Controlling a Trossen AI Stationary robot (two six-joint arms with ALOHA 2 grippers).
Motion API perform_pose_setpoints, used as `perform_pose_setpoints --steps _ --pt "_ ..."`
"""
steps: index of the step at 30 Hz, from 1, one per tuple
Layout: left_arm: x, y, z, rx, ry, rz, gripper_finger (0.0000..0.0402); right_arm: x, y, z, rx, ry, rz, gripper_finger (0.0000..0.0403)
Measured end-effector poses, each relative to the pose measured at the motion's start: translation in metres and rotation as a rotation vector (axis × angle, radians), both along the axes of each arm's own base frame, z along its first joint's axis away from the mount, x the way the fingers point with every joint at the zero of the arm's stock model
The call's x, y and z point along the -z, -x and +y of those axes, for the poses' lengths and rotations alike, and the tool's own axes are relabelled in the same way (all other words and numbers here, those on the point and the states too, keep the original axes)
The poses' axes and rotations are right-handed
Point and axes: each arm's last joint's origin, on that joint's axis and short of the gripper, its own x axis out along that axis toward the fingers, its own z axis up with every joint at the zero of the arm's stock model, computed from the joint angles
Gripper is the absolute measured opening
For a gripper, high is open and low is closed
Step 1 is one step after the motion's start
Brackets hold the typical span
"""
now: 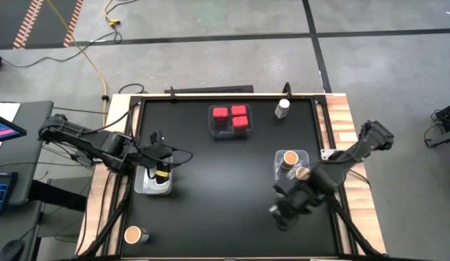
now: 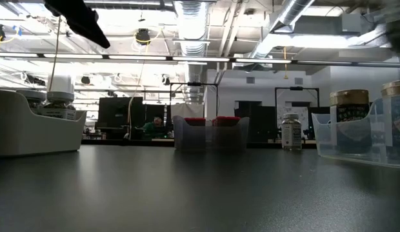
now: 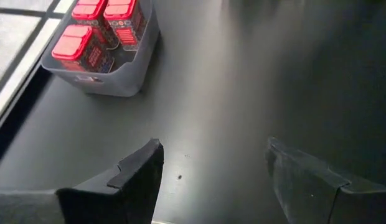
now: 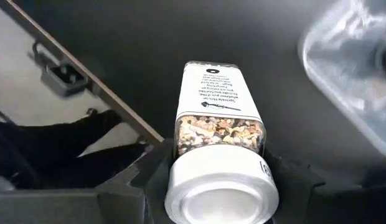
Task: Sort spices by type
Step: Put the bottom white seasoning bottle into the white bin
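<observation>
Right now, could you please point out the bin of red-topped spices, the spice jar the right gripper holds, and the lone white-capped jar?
bin of red-topped spices (image 1: pixel 230 132): high view, near rim.
held spice jar (image 4: pixel 219 99): right wrist view, label.
white-capped jar (image 1: pixel 283 105): high view, cap.

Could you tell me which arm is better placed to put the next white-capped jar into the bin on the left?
The right: its gripper is already shut on a white-capped jar. The left gripper hangs with open, empty jaws above that bin.

My left arm reaches in from the table's left edge, its left gripper (image 3: pixel 211 174) with fingers (image 3: pixel 140 171) parted and empty. My right gripper (image 1: pixel 283 214) hangs near the front right, clamped tight on a jar.
</observation>
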Motion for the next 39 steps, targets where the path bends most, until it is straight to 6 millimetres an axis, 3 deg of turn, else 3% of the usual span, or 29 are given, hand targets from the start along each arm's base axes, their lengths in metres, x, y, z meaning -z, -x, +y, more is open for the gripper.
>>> perform_pose_setpoints --steps 10,17,25,39 --pt "0.000 0.000 0.000 0.023 -0.034 0.010 0.0267 -0.001 -0.103 -0.063 -0.184 0.141 0.006 0.0225" --pt "0.000 0.000 0.000 0.020 -0.031 0.010 0.0267 0.026 -0.157 -0.110 -0.274 0.156 0.125 0.0227" --pt "0.002 0.002 0.001 0.010 -0.028 0.030 0.0267 0.058 -0.191 -0.137 -0.295 0.152 0.185 0.0228" --pt "0.002 0.002 0.001 0.012 -0.031 0.028 0.0267 0.092 -0.211 -0.143 -0.289 0.142 0.203 0.0242"
